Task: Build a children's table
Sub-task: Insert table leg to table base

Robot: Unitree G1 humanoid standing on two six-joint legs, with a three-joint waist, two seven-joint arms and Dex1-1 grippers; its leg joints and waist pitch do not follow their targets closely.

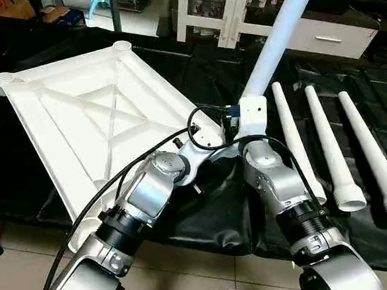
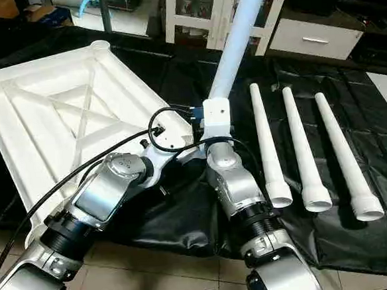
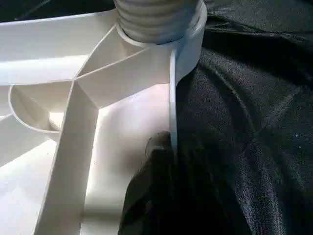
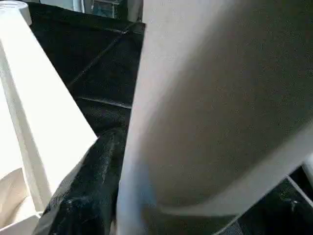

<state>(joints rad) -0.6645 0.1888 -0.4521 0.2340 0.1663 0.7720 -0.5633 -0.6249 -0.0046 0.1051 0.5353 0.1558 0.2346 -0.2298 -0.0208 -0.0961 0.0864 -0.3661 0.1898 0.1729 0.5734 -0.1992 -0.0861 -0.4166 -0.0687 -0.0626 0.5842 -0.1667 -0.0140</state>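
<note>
The white plastic rectangular table top (image 1: 79, 120) lies upside down on the black padded sheet (image 2: 184, 205), X-ribbed underside facing up, its long axis running from about 5 o'clock near the arms out to 11 o'clock. Its near corner reaches the sheet's front edge, with bare tiled floor (image 1: 209, 267) just below; the far corner socket (image 1: 121, 46) has dark sheet all around it.

The left gripper (image 3: 161, 147) is pinched narrow on the top's thin side rim, one black finger (image 3: 151, 196) against the wall just beside a corner socket where a ribbed tube end (image 3: 156, 19) sits.

A long white tapered tube leg (image 1: 285, 26) rises from that corner, leaning toward 1 o'clock, its upper end leaving the picture past the white glass-door cabinet (image 1: 230, 9). The right gripper (image 4: 105, 181) sits at the leg's base; a dark finger (image 4: 83, 191) lies alongside the tube, and I cannot tell whether it grips.

At 3 o'clock, three more white tapered legs (image 2: 303, 150) lie side by side, apart from each other, wide ends toward the robot, narrow ends pointing to 11 o'clock, with open sheet between them and the arms.
</note>
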